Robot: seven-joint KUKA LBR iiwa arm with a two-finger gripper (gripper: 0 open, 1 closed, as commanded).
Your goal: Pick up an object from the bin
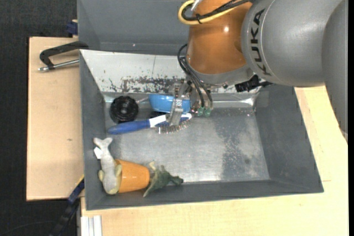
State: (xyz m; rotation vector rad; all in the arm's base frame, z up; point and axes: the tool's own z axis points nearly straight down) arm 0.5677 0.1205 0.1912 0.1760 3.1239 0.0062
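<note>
- The arm (301, 19) comes in from the right, and its orange wrist cover (215, 36) sits over the back middle of the grey bin (285, 135).
- The jaws hang low beneath that cover, close to the bin's back wall.
- They are right at the white bristled head of a blue-handled brush (133, 127). The brush lies slantwise on the bin floor, its handle running off to the left.
- I cannot tell how far apart the jaws stand, nor whether the brush head is between them or only under them.
- A light blue rounded thing (160, 102) lies just behind the brush, at the foot of the back wall and just left of the jaws.
- A black round thing (123, 109) sits left of that, just behind the brush handle.
- Well apart, in the front left corner, lies an orange carrot-shaped toy (134, 176). Its green leafy end (163, 178) points right, and a white piece (103, 147) touches its left end.
</note>
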